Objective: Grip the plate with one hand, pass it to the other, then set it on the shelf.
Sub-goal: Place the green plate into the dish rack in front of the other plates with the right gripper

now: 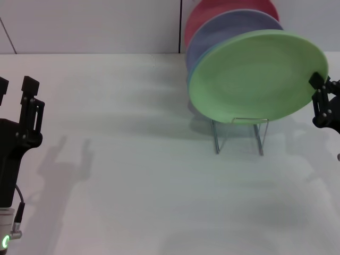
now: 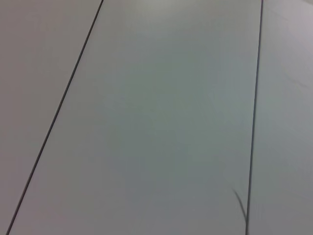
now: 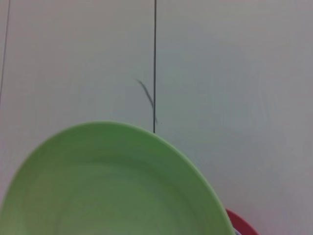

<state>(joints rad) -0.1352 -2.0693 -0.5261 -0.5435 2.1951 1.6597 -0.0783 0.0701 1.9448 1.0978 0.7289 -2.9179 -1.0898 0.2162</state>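
Note:
The light green plate (image 1: pixel 257 77) stands tilted at the front of the row of plates, its lower edge at the top of the silver wire shelf (image 1: pixel 217 139). My right gripper (image 1: pixel 320 87) is at the plate's right rim, shut on it, with one black finger over the front of the rim. The plate fills the lower part of the right wrist view (image 3: pixel 107 186). My left gripper (image 1: pixel 15 87) is at the far left, fingers up, open and empty, far from the plate. The left wrist view shows only wall panels.
A lavender plate (image 1: pixel 223 32) and a red plate (image 1: pixel 212 10) stand behind the green one, with a thin turquoise edge (image 1: pixel 189 71) between. The red plate's rim shows in the right wrist view (image 3: pixel 242 226). The white table (image 1: pixel 138 175) lies in front; the wall is close behind.

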